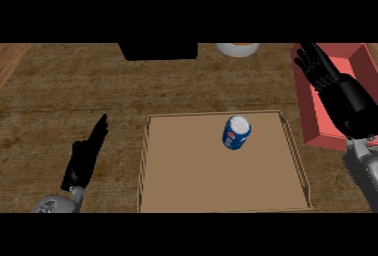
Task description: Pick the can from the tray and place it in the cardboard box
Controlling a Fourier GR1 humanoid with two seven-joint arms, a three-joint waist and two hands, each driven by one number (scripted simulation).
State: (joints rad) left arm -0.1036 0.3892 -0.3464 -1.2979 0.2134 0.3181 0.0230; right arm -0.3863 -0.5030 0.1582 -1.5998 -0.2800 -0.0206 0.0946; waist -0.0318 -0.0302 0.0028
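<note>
A blue can with a white top stands upright inside the shallow tray, near the tray's far wall. At the right lies the red cardboard box, and nothing shows inside it. My right hand hovers over the cardboard box's far end, well apart from the can, fingers relaxed and holding nothing. My left hand rests at the lower left beside the tray with straight fingers pointing away from me.
A black block sits at the counter's far edge, with a white and orange round object beside it. The wooden counter stretches bare to the left and behind the tray.
</note>
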